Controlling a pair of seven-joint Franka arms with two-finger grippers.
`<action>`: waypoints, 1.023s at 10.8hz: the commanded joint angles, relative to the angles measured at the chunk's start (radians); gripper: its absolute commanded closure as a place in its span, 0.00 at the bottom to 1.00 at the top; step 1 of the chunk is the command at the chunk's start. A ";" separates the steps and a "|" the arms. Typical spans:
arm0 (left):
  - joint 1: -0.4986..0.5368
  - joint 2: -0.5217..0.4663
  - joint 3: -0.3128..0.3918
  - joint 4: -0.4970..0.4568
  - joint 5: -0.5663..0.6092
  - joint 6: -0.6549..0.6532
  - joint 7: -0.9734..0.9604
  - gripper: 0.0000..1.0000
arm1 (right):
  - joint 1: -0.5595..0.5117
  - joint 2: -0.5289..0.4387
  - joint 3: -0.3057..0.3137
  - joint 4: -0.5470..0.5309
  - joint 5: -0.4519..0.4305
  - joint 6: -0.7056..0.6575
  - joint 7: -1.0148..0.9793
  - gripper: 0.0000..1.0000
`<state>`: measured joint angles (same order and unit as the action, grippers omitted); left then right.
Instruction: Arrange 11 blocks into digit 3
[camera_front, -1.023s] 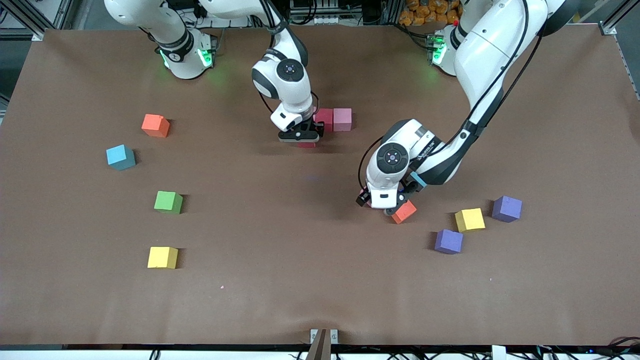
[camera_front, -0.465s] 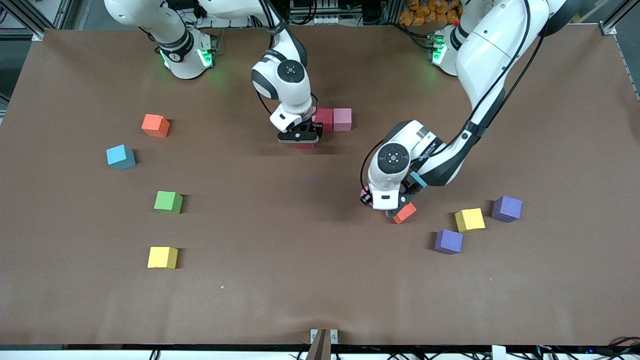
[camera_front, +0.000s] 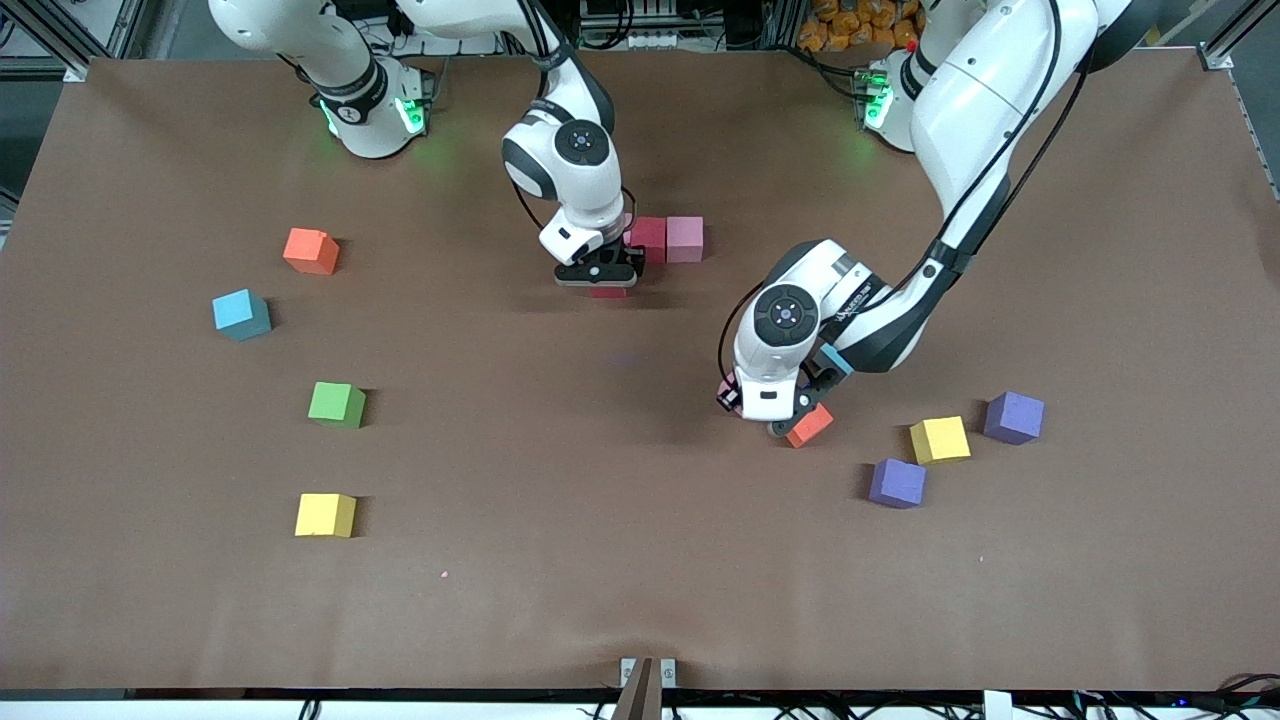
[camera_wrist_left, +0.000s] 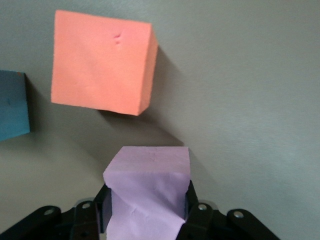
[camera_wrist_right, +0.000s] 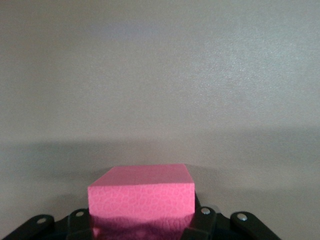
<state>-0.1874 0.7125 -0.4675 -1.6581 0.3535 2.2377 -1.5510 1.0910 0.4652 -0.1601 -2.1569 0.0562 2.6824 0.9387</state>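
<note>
Since a second ago, both of my wrists are sitting slightly differently: my left gripper is drawing a touch closer to the orange block and its jaws are now clamped on the pale pink block, whose foam is visibly creasing between the pads. My right gripper is holding still just in front of the row, clenched on a red block held low over the tabletop.

Scene notes: a dark red block and a pink block are touching side by side near the middle of the table, the start of the digit. Loose blocks toward the right arm's end: orange, light blue, green, yellow. Toward the left arm's end: yellow, two purple, well apart from the figure. A blue block is showing at the edge of the left wrist view, beside the orange one.

Handling judgement: these cubes are looking light, soft and matte, not slippery. They are squashing under the jaws, so I am favouring a gentle pinch on two opposite flat faces, mid-height, square to the cube. Risk: a deformed cube springing sideways on release and nudging its neighbours.
</note>
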 joint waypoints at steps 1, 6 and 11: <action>-0.023 0.002 -0.003 0.035 0.025 -0.006 0.017 0.48 | 0.024 0.010 -0.018 0.009 -0.019 -0.009 0.038 0.64; -0.076 0.004 -0.003 0.098 0.024 -0.018 0.043 0.51 | 0.026 -0.008 -0.016 0.011 -0.018 -0.052 0.045 0.64; -0.144 0.018 0.010 0.150 0.021 -0.018 0.055 0.51 | 0.027 0.001 -0.016 0.023 -0.013 -0.044 0.051 0.64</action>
<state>-0.3123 0.7127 -0.4693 -1.5403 0.3543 2.2357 -1.5117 1.0977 0.4651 -0.1613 -2.1452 0.0562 2.6447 0.9576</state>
